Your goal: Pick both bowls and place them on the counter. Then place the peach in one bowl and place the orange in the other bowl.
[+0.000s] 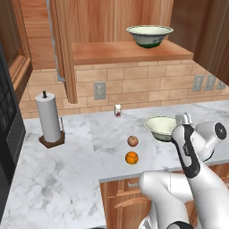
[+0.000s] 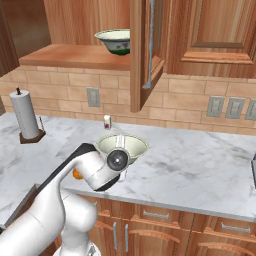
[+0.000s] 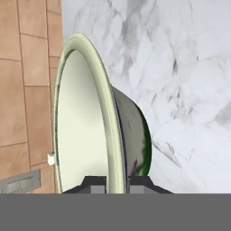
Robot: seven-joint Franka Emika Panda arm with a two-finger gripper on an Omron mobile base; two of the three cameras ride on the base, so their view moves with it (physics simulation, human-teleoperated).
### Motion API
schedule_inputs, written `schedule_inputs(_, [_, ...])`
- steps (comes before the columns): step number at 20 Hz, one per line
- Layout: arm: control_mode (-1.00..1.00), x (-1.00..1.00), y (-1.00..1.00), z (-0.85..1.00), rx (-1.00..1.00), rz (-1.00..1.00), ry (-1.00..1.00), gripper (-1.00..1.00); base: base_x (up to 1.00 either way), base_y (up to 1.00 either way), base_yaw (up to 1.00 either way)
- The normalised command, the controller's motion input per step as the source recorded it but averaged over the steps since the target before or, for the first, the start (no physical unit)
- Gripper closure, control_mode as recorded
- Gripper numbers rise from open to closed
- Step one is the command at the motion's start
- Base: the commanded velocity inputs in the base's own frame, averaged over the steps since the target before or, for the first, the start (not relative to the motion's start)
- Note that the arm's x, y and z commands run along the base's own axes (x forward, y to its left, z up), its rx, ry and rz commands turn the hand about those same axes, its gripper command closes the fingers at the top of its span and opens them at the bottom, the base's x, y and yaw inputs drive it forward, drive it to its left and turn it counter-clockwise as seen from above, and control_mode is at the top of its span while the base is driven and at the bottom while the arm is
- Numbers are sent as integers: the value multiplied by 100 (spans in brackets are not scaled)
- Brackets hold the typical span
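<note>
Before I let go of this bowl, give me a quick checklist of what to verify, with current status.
1. Pincer shut on the rim of the near bowl: ok.
2. Near bowl over the counter, not the shelf: ok.
3. Near bowl's base resting flat on the marble: cannot tell; the arm hides it from the base views.
4. Peach and orange lie apart from the bowl, out of its way: ok.
5. Second bowl on the counter: not ok, it sits on the wooden shelf.
6. Fruits in bowls: not ok, both lie on the marble.
</note>
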Motion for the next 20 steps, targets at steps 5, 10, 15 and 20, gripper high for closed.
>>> schedule_inputs(5, [-100, 9, 0, -23, 4, 9, 2, 100, 0, 0, 0])
schedule_inputs(10, [-100, 21, 5, -24, 2, 7, 0, 100, 0, 0, 0])
schedule_inputs(15, [-100, 16, 6, -20, 2, 5, 0, 100, 0, 0, 0])
schedule_inputs(20, [-100, 18, 0, -16, 0, 4, 0, 100, 0, 0, 0])
